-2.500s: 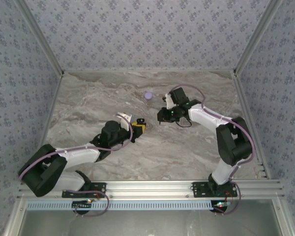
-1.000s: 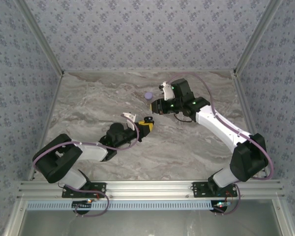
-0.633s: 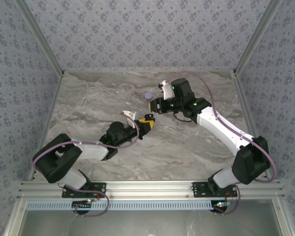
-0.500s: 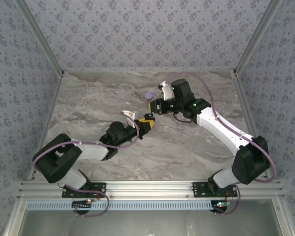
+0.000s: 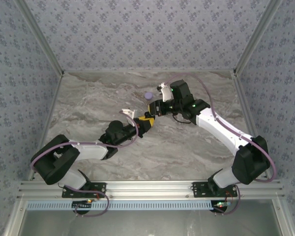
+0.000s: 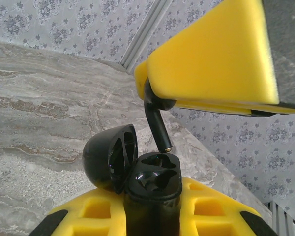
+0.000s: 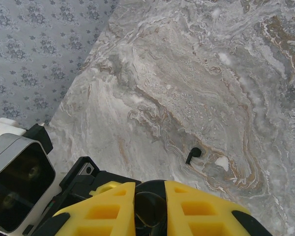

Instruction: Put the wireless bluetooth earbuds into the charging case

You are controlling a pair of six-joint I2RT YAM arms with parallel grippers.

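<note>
Left gripper: clamped on the charging case, held upright off the worktop. Case lid hinged open toward 9 o'clock; both wells look empty.

Right gripper: closed on one earbud, stem pointing down, tip just above the well at the case's 12 o'clock edge. Close, apparently not touching, not seated.

Top view: the two grippers meet just 12 o'clock of the worktop's centre. Lilac disc sits near them at 12 o'clock, apart from the work.

Second earbud: loose on the worktop, at 1 o'clock of the right gripper in its wrist view.

Progress, as judged: case picked up and opened, first earbud picked and lined up. Left to do: seat this earbud, collect and insert the second.
</note>
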